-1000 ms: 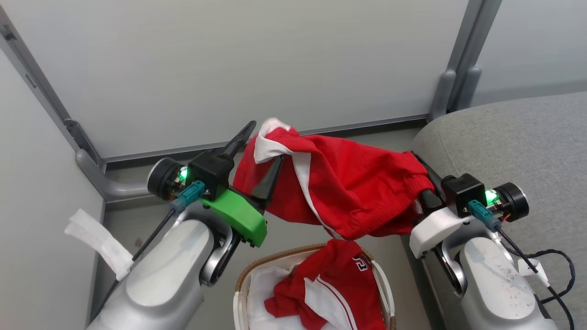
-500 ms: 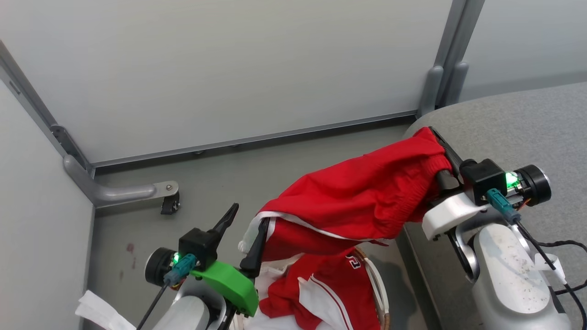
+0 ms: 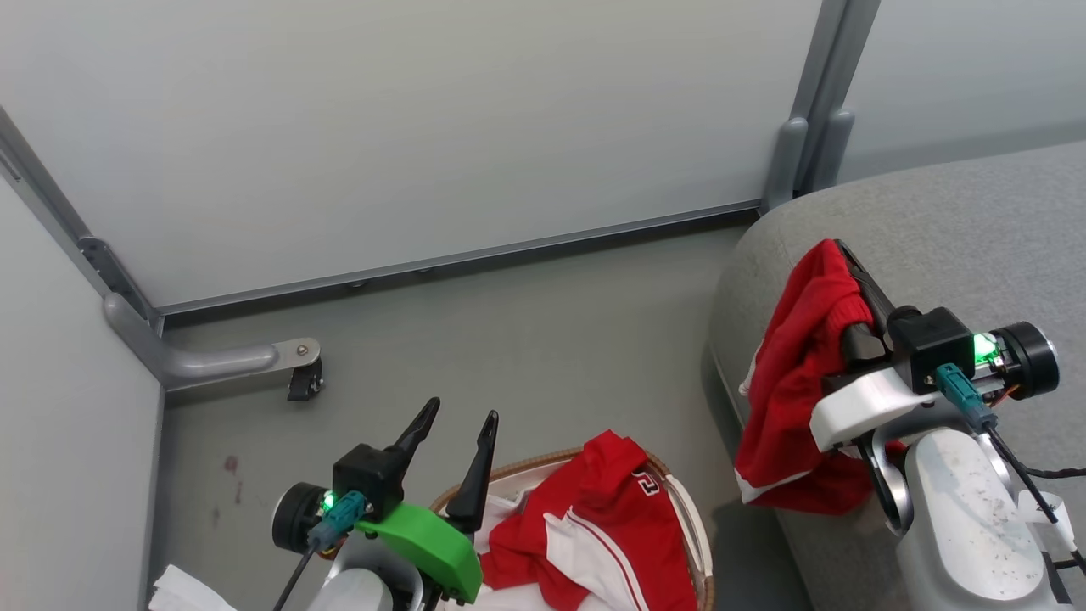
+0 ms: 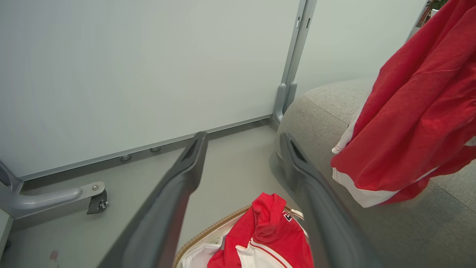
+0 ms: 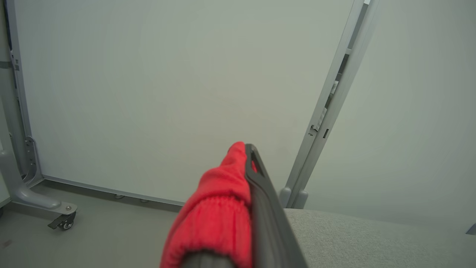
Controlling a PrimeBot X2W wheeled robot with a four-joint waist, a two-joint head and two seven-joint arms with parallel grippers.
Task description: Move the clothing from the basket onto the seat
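a second ago one red garment [image 3: 789,382] was stretched above the basket [image 3: 522,469] between both grippers. now the left gripper [image 3: 462,410] has let go. its two fingers stand spread with nothing between them, just left of the basket and above its rim. the garment hangs from the right gripper [image 3: 846,259] alone, whose fingers are clenched on its ribbed waistband, well to the right of the basket and higher than it. the cloth droops in a bunch against the rounded left edge of the grey seat [image 3: 950,221], with white trim at its lowest fold. whether it rests on the cushion or only hangs in front of it i cannot tell. the second red garment [image 3: 602,518], with white stripes and a small logo, lies in the basket as before, heaped over the white liner [image 3: 499,511] and reaching up over the far rim.
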